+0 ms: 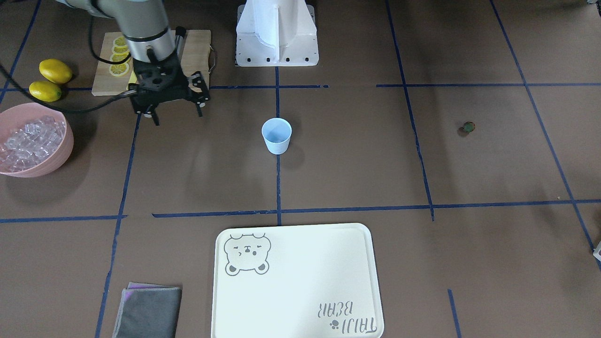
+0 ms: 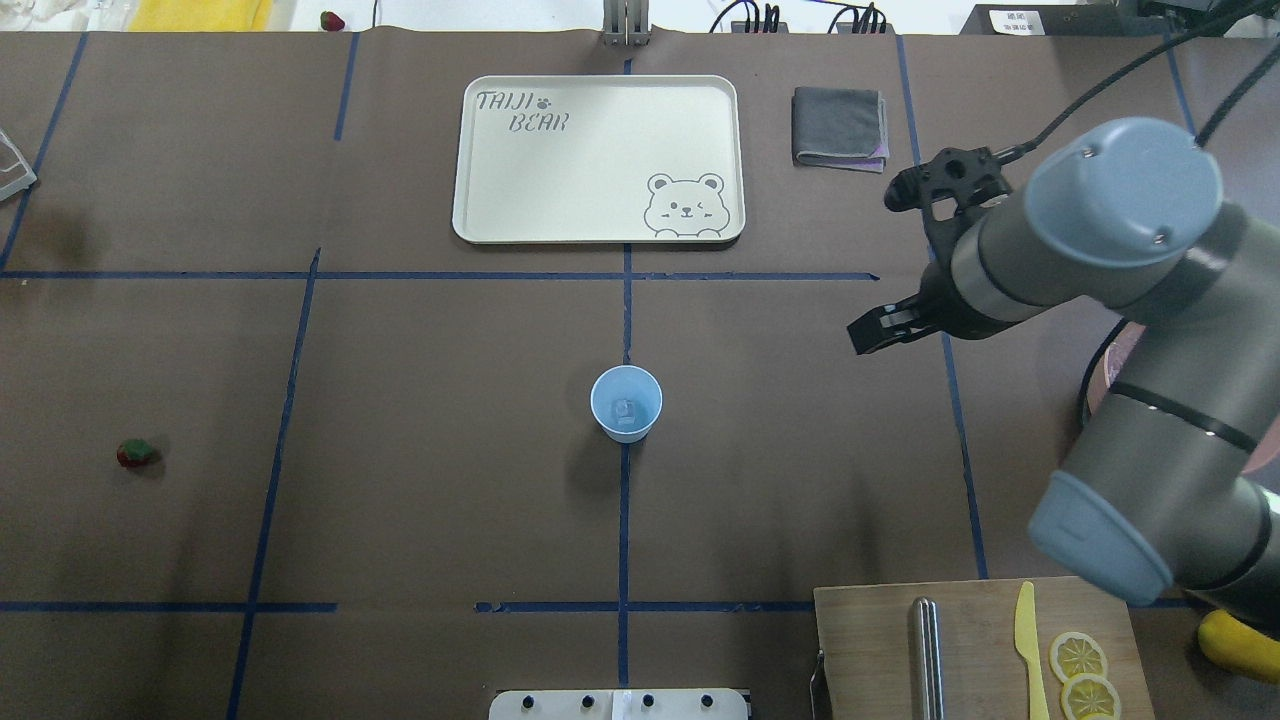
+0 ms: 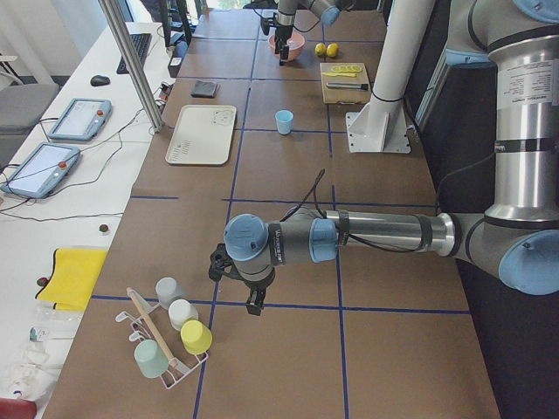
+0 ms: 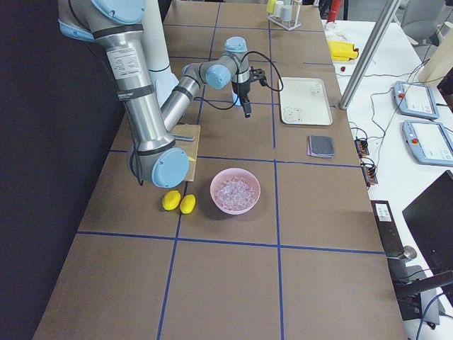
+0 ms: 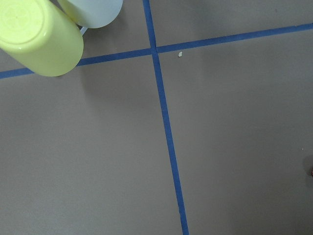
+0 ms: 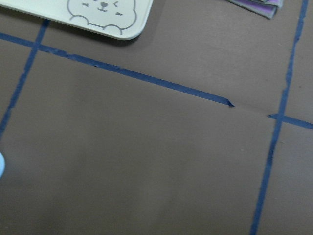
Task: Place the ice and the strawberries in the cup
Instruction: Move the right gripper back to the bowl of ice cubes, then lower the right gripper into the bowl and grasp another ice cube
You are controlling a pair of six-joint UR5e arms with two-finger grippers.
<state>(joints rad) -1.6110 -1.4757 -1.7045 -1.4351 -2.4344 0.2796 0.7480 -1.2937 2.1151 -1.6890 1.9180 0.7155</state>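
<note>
The light blue cup (image 1: 276,135) stands upright at the table's middle; in the overhead view (image 2: 626,402) one clear ice cube (image 2: 626,410) lies in it. More ice (image 1: 30,141) fills the pink bowl (image 1: 67,149). The strawberry (image 1: 468,126) lies alone on the table, far from the cup, also in the overhead view (image 2: 135,453). My right gripper (image 1: 177,115) hangs open and empty between bowl and cup, also in the overhead view (image 2: 885,262). My left gripper (image 3: 251,297) shows only in the exterior left view, near a cup rack; I cannot tell whether it is open or shut.
A white bear tray (image 1: 291,281) and a grey cloth (image 1: 148,312) lie on the operators' side. A cutting board (image 1: 195,47) with lemon slices and two lemons (image 1: 55,70) sit near the bowl. A rack of upturned cups (image 3: 170,336) stands by the left arm.
</note>
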